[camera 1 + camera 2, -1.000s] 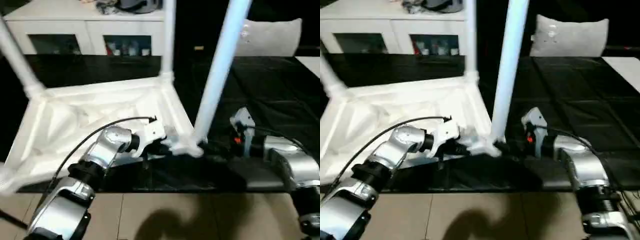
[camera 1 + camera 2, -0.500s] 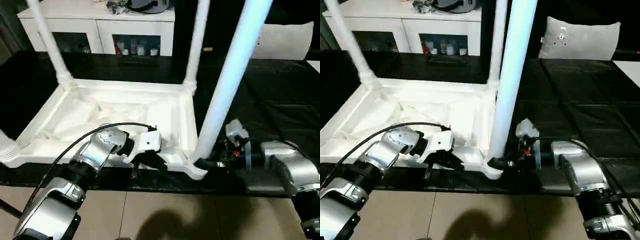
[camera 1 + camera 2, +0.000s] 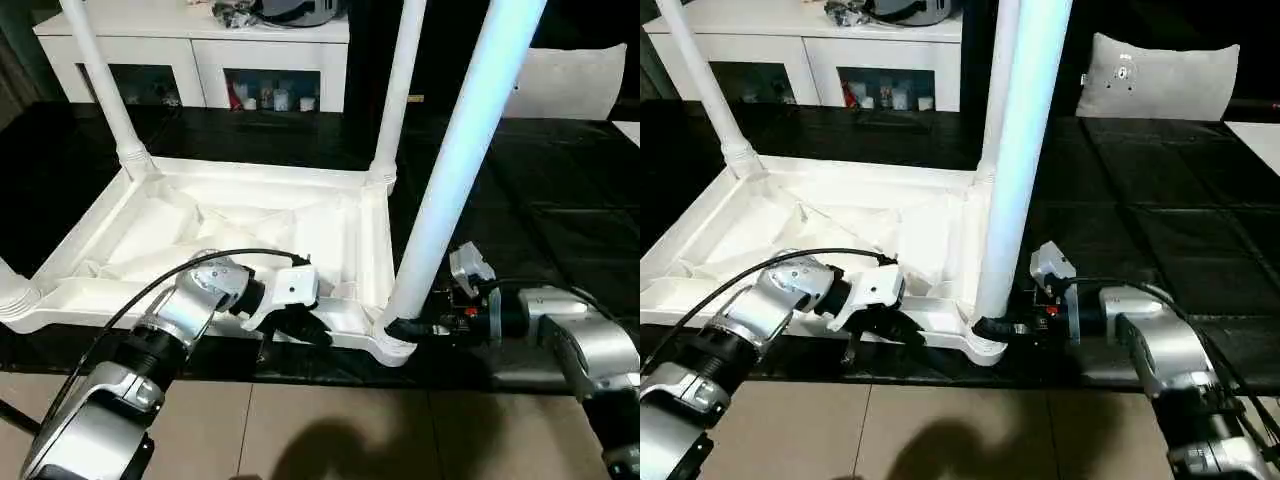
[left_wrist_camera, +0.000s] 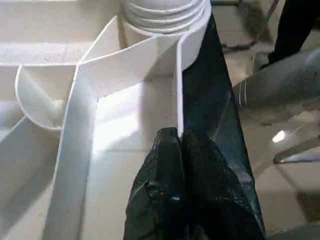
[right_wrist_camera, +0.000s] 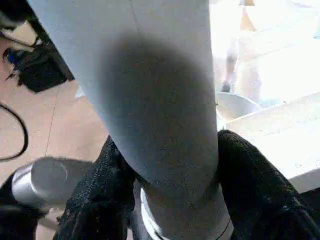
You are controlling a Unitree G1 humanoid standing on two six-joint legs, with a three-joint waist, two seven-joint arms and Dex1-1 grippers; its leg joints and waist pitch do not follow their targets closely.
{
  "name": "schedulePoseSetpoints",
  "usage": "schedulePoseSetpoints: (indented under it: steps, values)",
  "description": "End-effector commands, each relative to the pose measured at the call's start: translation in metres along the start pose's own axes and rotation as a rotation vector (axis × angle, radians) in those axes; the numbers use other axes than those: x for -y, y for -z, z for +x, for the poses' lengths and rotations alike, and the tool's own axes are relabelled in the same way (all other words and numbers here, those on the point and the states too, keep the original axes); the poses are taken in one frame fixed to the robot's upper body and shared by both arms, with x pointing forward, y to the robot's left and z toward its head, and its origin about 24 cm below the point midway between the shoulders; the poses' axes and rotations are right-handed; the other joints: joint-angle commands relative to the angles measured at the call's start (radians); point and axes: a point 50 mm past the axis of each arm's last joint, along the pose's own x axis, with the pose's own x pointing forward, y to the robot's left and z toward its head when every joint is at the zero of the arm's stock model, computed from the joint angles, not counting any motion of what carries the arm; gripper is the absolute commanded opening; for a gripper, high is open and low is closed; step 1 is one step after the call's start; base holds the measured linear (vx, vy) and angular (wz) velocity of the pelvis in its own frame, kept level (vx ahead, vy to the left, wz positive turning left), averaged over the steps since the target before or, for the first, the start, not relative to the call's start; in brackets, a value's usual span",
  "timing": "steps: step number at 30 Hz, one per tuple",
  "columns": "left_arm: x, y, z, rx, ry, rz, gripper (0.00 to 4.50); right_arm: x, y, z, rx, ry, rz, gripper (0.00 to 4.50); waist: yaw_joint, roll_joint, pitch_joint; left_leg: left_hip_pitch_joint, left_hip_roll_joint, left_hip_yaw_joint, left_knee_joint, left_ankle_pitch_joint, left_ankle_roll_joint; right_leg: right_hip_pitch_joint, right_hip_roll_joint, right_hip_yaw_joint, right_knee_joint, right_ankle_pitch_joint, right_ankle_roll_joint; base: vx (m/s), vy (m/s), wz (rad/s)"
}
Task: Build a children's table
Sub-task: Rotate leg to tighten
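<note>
Far-left leg (image 3: 100,80): stood upright in the far-left corner socket of the upturned tabletop, in front of the white cabinet (image 3: 200,60).
Near-left leg (image 3: 12,290): I saw just its base in the near-left corner socket, at the picture's edge.
Tabletop (image 3: 230,225): white plastic, lay upside down on the black mat (image 3: 540,200), ribbed underside up, near edge by the mat's front edge, tan floor (image 3: 330,420) below.
My left pincer (image 3: 305,330): at the tabletop's near rim, close to the near-right corner; fingers (image 4: 165,190) pressed together, clamped on the thin upright rim wall, one finger inside and one outside.
Left arm: silver forearm (image 3: 160,330) came in from the lower left, a black cable (image 3: 215,258) looping over it.
Far-right leg (image 3: 395,90): upright in the far-right corner socket.
Near-right leg (image 3: 460,160): long white tube, seated in the near-right corner socket (image 3: 392,345), leaning slightly right toward the top.
My right pincer (image 3: 408,328): came in level from the right, at the leg's foot just above the socket; black fingers (image 5: 250,185) sat one on each side of the tube, touching it, so I was gripping the near-right leg.
Right arm: silver forearm (image 3: 590,345) low over the mat's front edge.
Grey cushion (image 3: 1155,75): far right, behind the mat.
</note>
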Motion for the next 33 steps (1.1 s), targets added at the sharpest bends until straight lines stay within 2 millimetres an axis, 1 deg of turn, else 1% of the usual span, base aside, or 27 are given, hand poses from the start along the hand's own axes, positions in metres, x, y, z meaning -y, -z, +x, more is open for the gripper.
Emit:
schedulePoseSetpoints:
  steps: [1, 2, 3, 4, 5, 6, 7, 8, 9, 10, 11, 12, 13, 14, 15, 16, 17, 19, 21, 22, 24, 26, 27, 28, 29, 31, 33]
  values:
    - [-0.003, -0.004, 0.012, 0.018, -0.056, -0.037, 0.0, -0.006, -0.011, 0.015, 0.098, -0.016, 0.027, 2.1, -0.005, -0.016, -0.057, -0.01, 0.028, 0.0, -0.067, -0.127, 0.068, 0.059, -0.065, 0.055, -0.076, -0.398, -0.108, 0.0, 0.0, 0.0]
    - [-0.008, -0.005, 0.016, 0.024, -0.13, -0.09, 0.0, -0.002, -0.011, 0.023, 0.097, 0.067, 0.056, 2.1, -0.007, -0.015, -0.056, -0.01, 0.025, -0.001, -0.067, -0.138, 0.059, 0.058, -0.066, 0.053, -0.08, -0.432, -0.098, 0.0, 0.0, 0.0]
    - [-0.008, -0.005, 0.016, 0.024, -0.13, -0.09, 0.0, -0.002, -0.011, 0.023, 0.097, 0.067, 0.056, 2.1, -0.009, -0.015, -0.055, -0.008, 0.023, -0.001, -0.067, -0.141, 0.052, 0.056, -0.065, 0.051, -0.083, -0.451, -0.09, 0.0, 0.0, 0.0]
    - [-0.012, -0.006, 0.018, 0.03, -0.178, -0.129, 0.0, 0.004, -0.01, 0.028, 0.085, 0.151, 0.064, 2.1, -0.015, -0.015, -0.054, -0.009, 0.017, -0.004, -0.068, -0.151, 0.036, 0.058, -0.065, 0.047, -0.092, -0.501, -0.063, 0.0, 0.0, 0.0]
    - [-0.014, -0.006, 0.02, 0.033, -0.207, -0.153, 0.0, 0.008, -0.01, 0.031, 0.076, 0.206, 0.066, 2.1, -0.018, -0.015, -0.054, -0.01, 0.017, -0.004, -0.068, -0.157, 0.032, 0.058, -0.066, 0.046, -0.092, -0.512, -0.055, 0.0, 0.0, 0.0]
    - [-0.017, -0.009, 0.023, 0.046, -0.249, -0.188, 0.0, 0.017, -0.01, 0.035, 0.083, 0.319, 0.091, 2.1, -0.024, -0.015, -0.054, -0.009, 0.017, -0.004, -0.068, -0.159, 0.027, 0.055, -0.066, 0.046, -0.094, -0.518, -0.053, 0.0, 0.0, 0.0]
    - [-0.022, -0.013, 0.027, 0.066, -0.304, -0.234, 0.0, 0.03, -0.014, 0.039, 0.126, 0.47, 0.168, 2.1, -0.031, -0.015, -0.054, -0.011, 0.015, -0.006, -0.068, -0.162, 0.023, 0.056, -0.065, 0.044, -0.094, -0.519, -0.053, 0.0, 0.0, 0.0]
    - [-0.025, -0.016, 0.031, 0.083, -0.348, -0.272, 0.0, 0.04, -0.015, 0.042, 0.158, 0.586, 0.25, 2.1, -0.046, -0.013, -0.053, -0.015, 0.013, -0.01, -0.068, -0.176, 0.013, 0.057, -0.065, 0.038, -0.096, -0.54, -0.051, 0.0, 0.0, 0.0]
    - [-0.027, -0.018, 0.033, 0.09, -0.375, -0.29, 0.0, 0.044, -0.015, 0.043, 0.166, 0.64, 0.287, 2.1, -0.061, -0.012, -0.055, -0.012, 0.01, -0.01, -0.065, -0.179, 0.006, 0.056, -0.064, 0.037, -0.099, -0.543, -0.048, 0.0, 0.0, 0.0]
    - [-0.032, -0.021, 0.037, 0.097, -0.444, -0.315, 0.0, 0.049, -0.016, 0.044, 0.159, 0.701, 0.263, 2.1, -0.07, -0.013, -0.054, -0.014, 0.008, -0.009, -0.064, -0.18, 0.014, 0.057, -0.062, 0.035, -0.103, -0.539, -0.045, 0.0, 0.0, 0.0]
    - [-0.034, -0.022, 0.038, 0.099, -0.473, -0.327, 0.0, 0.05, -0.016, 0.044, 0.153, 0.72, 0.239, 2.1, -0.071, -0.011, -0.056, -0.009, 0.007, -0.007, -0.061, -0.182, 0.019, 0.053, -0.063, 0.036, -0.105, -0.533, -0.047, 0.0, 0.0, 0.0]
    - [-0.036, -0.024, 0.041, 0.102, -0.509, -0.341, 0.0, 0.053, -0.016, 0.046, 0.15, 0.759, 0.212, 2.1, -0.073, -0.015, -0.059, -0.009, 0.007, -0.004, -0.06, -0.169, 0.037, 0.054, -0.062, 0.041, -0.104, -0.503, -0.058, 0.0, 0.0, 0.0]
    - [-0.038, -0.026, 0.044, 0.105, -0.535, -0.35, 0.0, 0.055, -0.016, 0.047, 0.151, 0.79, 0.202, 2.1, -0.072, -0.015, -0.06, -0.013, 0.01, -0.003, -0.061, -0.145, 0.05, 0.054, -0.061, 0.045, -0.096, -0.457, -0.075, 0.0, 0.0, 0.0]
    - [-0.039, -0.028, 0.046, 0.104, -0.557, -0.358, 0.0, 0.056, -0.016, 0.048, 0.153, 0.821, 0.202, 2.1, -0.072, -0.021, -0.061, -0.013, 0.011, -0.003, -0.06, -0.135, 0.055, 0.055, -0.06, 0.045, -0.093, -0.437, -0.082, 0.0, 0.0, 0.0]
    - [-0.04, -0.029, 0.047, 0.101, -0.56, -0.349, 0.0, 0.056, -0.016, 0.049, 0.159, 0.805, 0.207, 2.1, -0.07, -0.022, -0.063, -0.016, 0.008, -0.002, -0.06, -0.11, 0.069, 0.06, -0.059, 0.047, -0.085, -0.398, -0.095, 0.056, -0.018, 0.07]
    - [-0.04, -0.031, 0.049, 0.095, -0.559, -0.337, 0.0, 0.055, -0.017, 0.05, 0.166, 0.788, 0.207, 2.62, -0.066, -0.021, -0.064, -0.016, 0.009, -0.001, -0.059, -0.092, 0.085, 0.06, -0.059, 0.05, -0.081, -0.369, -0.106, 0.0, 0.0, 0.0]
    - [-0.04, -0.031, 0.049, 0.093, -0.559, -0.333, 0.0, 0.055, -0.017, 0.051, 0.168, 0.786, 0.206, 2.74, -0.065, -0.021, -0.064, -0.019, 0.009, -0.001, -0.059, -0.079, 0.092, 0.064, -0.06, 0.051, -0.077, -0.351, -0.111, 0.0, 0.0, 0.0]
    - [-0.039, -0.032, 0.05, 0.088, -0.554, -0.325, 0.0, 0.054, -0.018, 0.052, 0.183, 0.777, 0.215, 2.83, -0.06, -0.019, -0.066, -0.02, 0.014, -0.002, -0.06, -0.056, 0.106, 0.065, -0.059, 0.053, -0.069, -0.29, -0.133, 0.0, 0.0, 0.0]
    - [-0.038, -0.031, 0.05, 0.085, -0.545, -0.322, 0.0, 0.053, -0.019, 0.052, 0.194, 0.765, 0.218, 3.09, -0.06, -0.016, -0.064, -0.018, 0.016, -0.002, -0.062, -0.065, 0.105, 0.065, -0.06, 0.053, -0.069, -0.289, -0.141, 0.0, 0.0, 0.0]
    - [-0.037, -0.03, 0.049, 0.083, -0.536, -0.307, 0.0, 0.052, -0.02, 0.05, 0.197, 0.747, 0.193, 3.17, -0.059, -0.01, -0.063, -0.015, 0.016, -0.002, -0.062, -0.084, 0.099, 0.065, -0.061, 0.053, -0.072, -0.303, -0.143, 0.0, 0.0, 0.0]
    - [-0.037, -0.029, 0.047, 0.083, -0.537, -0.278, 0.0, 0.052, -0.019, 0.046, 0.191, 0.73, 0.156, 3.22, -0.06, -0.012, -0.063, -0.016, 0.016, -0.001, -0.063, -0.097, 0.095, 0.066, -0.061, 0.053, -0.073, -0.309, -0.143, 0.0, 0.0, 0.0]
    - [-0.037, -0.025, 0.044, 0.075, -0.529, -0.25, 0.0, 0.051, -0.017, 0.036, 0.175, 0.692, 0.114, 3.52, -0.055, -0.014, -0.063, -0.016, 0.015, 0.0, -0.062, -0.105, 0.099, 0.068, -0.06, 0.054, -0.074, -0.315, -0.133, 0.0, 0.0, 0.0]
    - [-0.037, -0.025, 0.043, 0.074, -0.528, -0.25, 0.0, 0.051, -0.017, 0.036, 0.174, 0.69, 0.112, 3.6, -0.055, -0.014, -0.063, -0.016, 0.015, 0.0, -0.062, -0.105, 0.099, 0.068, -0.06, 0.054, -0.074, -0.315, -0.133, 0.0, 0.0, 0.0]
    - [-0.036, -0.021, 0.04, 0.054, -0.506, -0.228, 0.0, 0.049, -0.015, 0.027, 0.149, 0.645, 0.07, 3.65, -0.052, -0.015, -0.063, -0.017, 0.015, -0.001, -0.062, -0.099, 0.102, 0.068, -0.06, 0.054, -0.073, -0.308, -0.134, 0.0, 0.0, 0.0]
    - [-0.035, -0.018, 0.038, 0.045, -0.493, -0.216, 0.0, 0.047, -0.015, 0.023, 0.136, 0.618, 0.05, 3.65, -0.05, -0.016, -0.063, -0.017, 0.014, 0.0, -0.061, -0.101, 0.107, 0.069, -0.059, 0.053, -0.073, -0.31, -0.131, 0.0, 0.0, 0.0]
    - [-0.034, -0.015, 0.034, 0.025, -0.466, -0.183, 0.0, 0.046, -0.015, 0.014, 0.119, 0.581, 0.02, 3.72, -0.049, -0.016, -0.062, -0.016, 0.015, 0.0, -0.061, -0.11, 0.111, 0.067, -0.06, 0.053, -0.076, -0.325, -0.128, 0.0, 0.0, 0.0]
    - [-0.033, -0.011, 0.03, 0.003, -0.449, -0.167, 0.0, 0.045, -0.016, 0.009, 0.106, 0.555, -0.003, 3.95, -0.049, -0.016, -0.062, -0.016, 0.016, 0.0, -0.061, -0.114, 0.111, 0.067, -0.06, 0.053, -0.077, -0.333, -0.126, 0.0, 0.0, 0.0]
